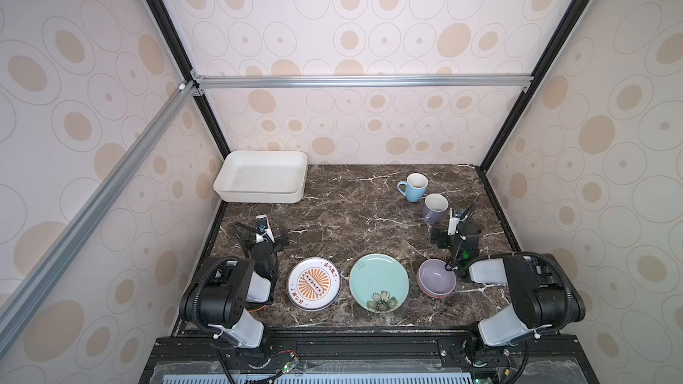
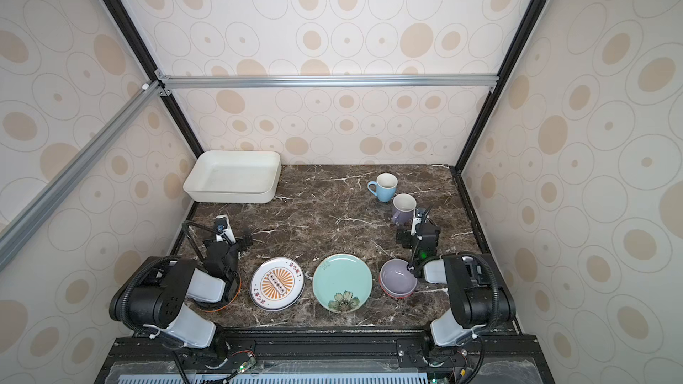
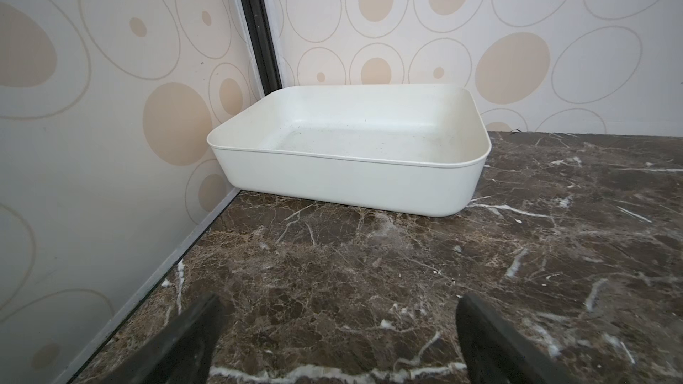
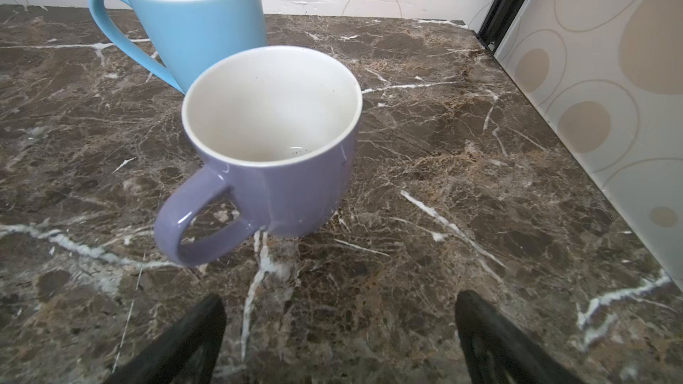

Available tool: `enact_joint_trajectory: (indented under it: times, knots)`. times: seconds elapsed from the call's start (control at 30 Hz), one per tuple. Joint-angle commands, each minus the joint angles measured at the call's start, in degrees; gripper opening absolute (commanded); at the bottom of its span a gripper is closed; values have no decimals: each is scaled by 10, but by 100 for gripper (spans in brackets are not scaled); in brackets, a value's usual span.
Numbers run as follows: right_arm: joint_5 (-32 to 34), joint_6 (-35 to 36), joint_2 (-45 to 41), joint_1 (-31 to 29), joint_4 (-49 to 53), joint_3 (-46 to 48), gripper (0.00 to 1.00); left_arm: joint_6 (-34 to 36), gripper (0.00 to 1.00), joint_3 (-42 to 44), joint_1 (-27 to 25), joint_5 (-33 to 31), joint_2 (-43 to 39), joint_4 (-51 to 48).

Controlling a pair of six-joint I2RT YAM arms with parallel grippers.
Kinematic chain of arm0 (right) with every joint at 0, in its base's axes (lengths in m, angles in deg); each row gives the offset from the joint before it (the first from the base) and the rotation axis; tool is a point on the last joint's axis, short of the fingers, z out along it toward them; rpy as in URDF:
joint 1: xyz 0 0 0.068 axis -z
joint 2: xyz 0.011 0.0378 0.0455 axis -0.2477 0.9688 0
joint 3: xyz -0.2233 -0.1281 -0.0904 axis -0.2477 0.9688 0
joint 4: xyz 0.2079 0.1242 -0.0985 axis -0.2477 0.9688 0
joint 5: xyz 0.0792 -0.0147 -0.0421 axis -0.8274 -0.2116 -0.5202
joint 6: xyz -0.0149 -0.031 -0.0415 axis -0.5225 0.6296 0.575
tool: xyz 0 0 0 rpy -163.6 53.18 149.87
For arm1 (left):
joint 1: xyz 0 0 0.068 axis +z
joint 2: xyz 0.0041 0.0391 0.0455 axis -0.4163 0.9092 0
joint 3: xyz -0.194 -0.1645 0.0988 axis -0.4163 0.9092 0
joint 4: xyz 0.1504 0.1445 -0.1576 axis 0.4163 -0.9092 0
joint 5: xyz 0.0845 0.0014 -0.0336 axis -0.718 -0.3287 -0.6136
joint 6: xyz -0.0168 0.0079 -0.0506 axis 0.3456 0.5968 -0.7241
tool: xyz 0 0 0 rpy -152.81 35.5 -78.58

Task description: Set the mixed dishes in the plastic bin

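Note:
The white plastic bin [image 1: 236, 183] [image 3: 347, 182] stands empty at the table's back left corner. Along the front lie an orange-sunburst plate [image 1: 313, 288], a teal flowered plate [image 1: 379, 282] and a lavender bowl [image 1: 436, 278] nested in a red-rimmed one. A light blue mug [image 4: 192, 24] and a lavender mug [image 4: 281, 179] stand upright at the back right. My left gripper [image 3: 338, 308] is open over bare marble, facing the bin from a short way off. Just short of the lavender mug, my right gripper [image 4: 340, 304] is open and holds nothing.
An orange plate rim [image 2: 221, 306] shows under the left arm, mostly hidden. Patterned walls close the table [image 1: 351, 216] on the left, back and right. A black frame post [image 3: 258, 24] rises behind the bin. The right arm's wrist hangs near the lavender bowl.

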Motion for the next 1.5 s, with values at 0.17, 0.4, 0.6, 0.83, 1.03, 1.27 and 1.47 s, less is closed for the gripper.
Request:
enact_joint_trajectory:
  times: [0.17, 0.4, 0.6, 0.83, 1.03, 1.27, 1.47]
  knots:
    - [-1, 8, -5, -1, -7, -9, 100, 0, 99, -12, 5, 2, 3, 15]
    - [-1, 8, -5, -1, -7, -9, 100, 0, 99, -12, 5, 2, 3, 15]
    - [-1, 8, -6, -2, -8, -8, 100, 0, 99, -12, 4, 2, 3, 15]
    - [-1, 8, -6, -2, -8, -8, 100, 0, 99, -12, 5, 2, 3, 15]
    - [-1, 7, -6, -2, -8, -8, 100, 0, 99, -11, 5, 2, 3, 16]
    - [-16, 5, -7, 6, -1, -11, 100, -3, 99, -15, 8, 12, 2, 6]
    - [40, 7, -73, -15, 82, -26, 100, 11, 99, -25, 9, 43, -26, -27]
